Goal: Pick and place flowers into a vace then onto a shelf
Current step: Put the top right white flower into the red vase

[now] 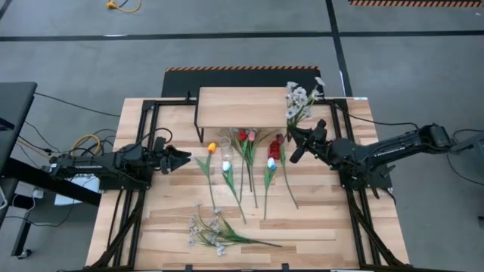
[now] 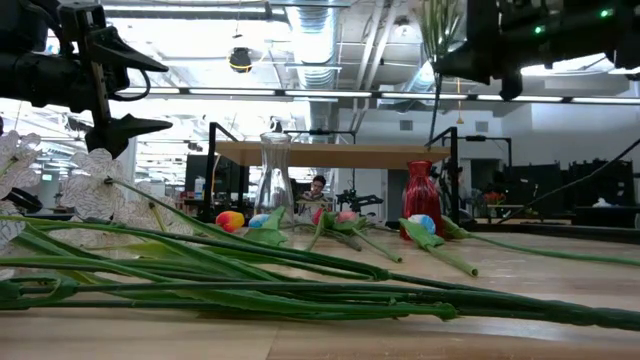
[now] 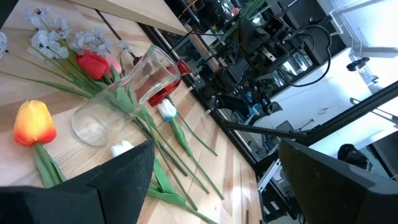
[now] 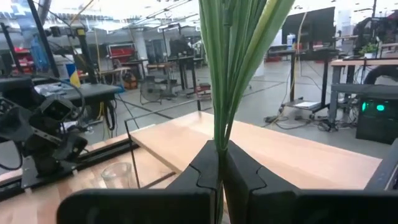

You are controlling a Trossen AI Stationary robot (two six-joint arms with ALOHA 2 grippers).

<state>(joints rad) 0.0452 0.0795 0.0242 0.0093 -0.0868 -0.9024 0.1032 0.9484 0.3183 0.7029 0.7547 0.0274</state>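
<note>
Right hand [image 4: 219, 177] around unlabelled spray [image 4: 239, 56]

Yellow cable [image 1: 123, 6] on grey floor; workbenches [image 4: 168, 68] fill the room behind

Two vases [image 2: 275, 175]; three sprays [image 1: 219, 233]; one shelf [image 1: 242, 107]

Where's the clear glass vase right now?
Seen from above, the glass vase stands mid-table among the tulips, just in front of the shelf, between the orange tulip and the red vase.
</note>
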